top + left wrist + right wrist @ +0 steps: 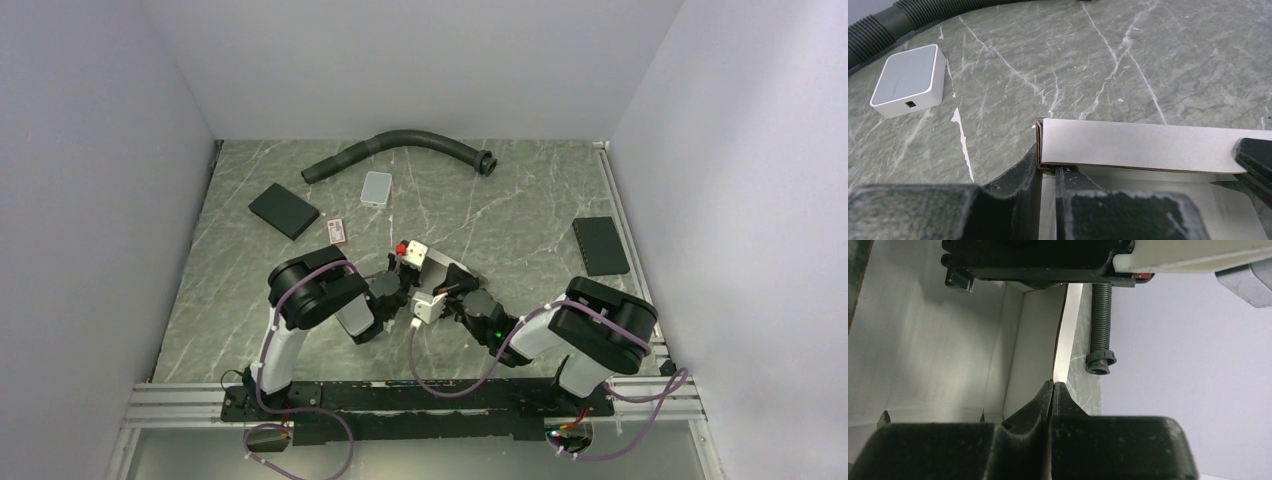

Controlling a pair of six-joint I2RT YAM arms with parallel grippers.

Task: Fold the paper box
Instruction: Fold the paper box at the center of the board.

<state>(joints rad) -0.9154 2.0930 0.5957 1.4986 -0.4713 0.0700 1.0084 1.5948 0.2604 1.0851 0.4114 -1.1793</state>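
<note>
The left hand (1047,169) is clenched on the paper box (1138,145), its two fingers pinching the folded corner at the left end of a long white panel. From that grip the panel runs off to the hand's right, and the box's pale inside lies open just below it, close under the fingers. The right hand (1053,386) is grasping the box as well. Its fingertips are pressed tight together on the thin edge of a box wall that stands straight ahead of them. To this hand's left the white creased inner faces of the box fill the view. From above, the box sits between the two hands, which face each other. I cannot tell whether it touches the worktop (1148,60). Ahead and to the left of the left hand, well apart from it, lies a light grey tile (909,80), with a black ribbed hose (878,30) just beyond it.
</note>
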